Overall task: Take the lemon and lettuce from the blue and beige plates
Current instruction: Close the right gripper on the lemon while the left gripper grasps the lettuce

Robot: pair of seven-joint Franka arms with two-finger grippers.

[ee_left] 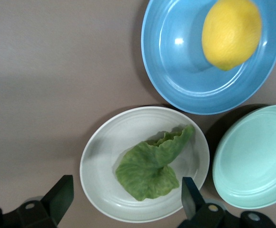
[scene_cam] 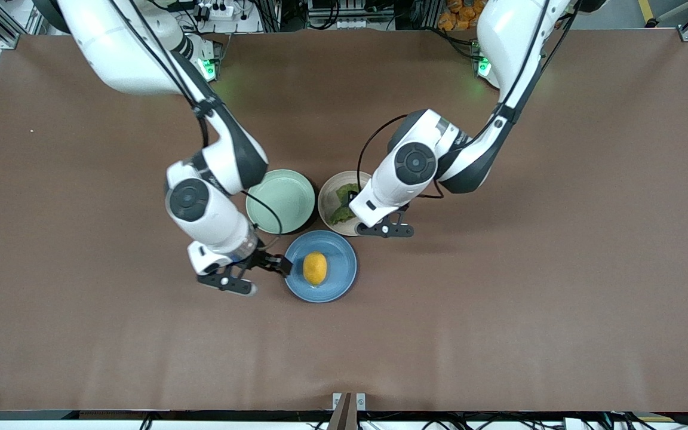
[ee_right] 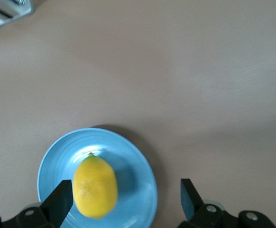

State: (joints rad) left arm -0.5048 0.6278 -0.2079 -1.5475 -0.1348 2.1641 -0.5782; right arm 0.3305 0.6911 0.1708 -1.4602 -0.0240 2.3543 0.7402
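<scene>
Left gripper (ee_left: pixel 123 202) spread wide, empty, over round beige plate (ee_left: pixel 104 147) holding crumpled green lettuce leaf (ee_left: pixel 150 166). Right gripper (ee_right: pixel 123 204) wide open, empty, above rim of round blue plate (ee_right: pixel 138 190); oval yellow lemon (ee_right: pixel 95 186) on it, beneath one finger.

Both arms reach in from their bases toward the middle of the table, elbows bent and wrists turned down. The right pincer (scene_cam: pixel 267 270) hangs well above the table with its fingers (ee_right: pixel 57 202) spread wide and nothing between them. The left pincer (scene_cam: pixel 351 210) is also pointed downward, its fingers (ee_left: pixel 59 194) parted wide and holding nothing, its wrist tilted toward the right arm.
</scene>
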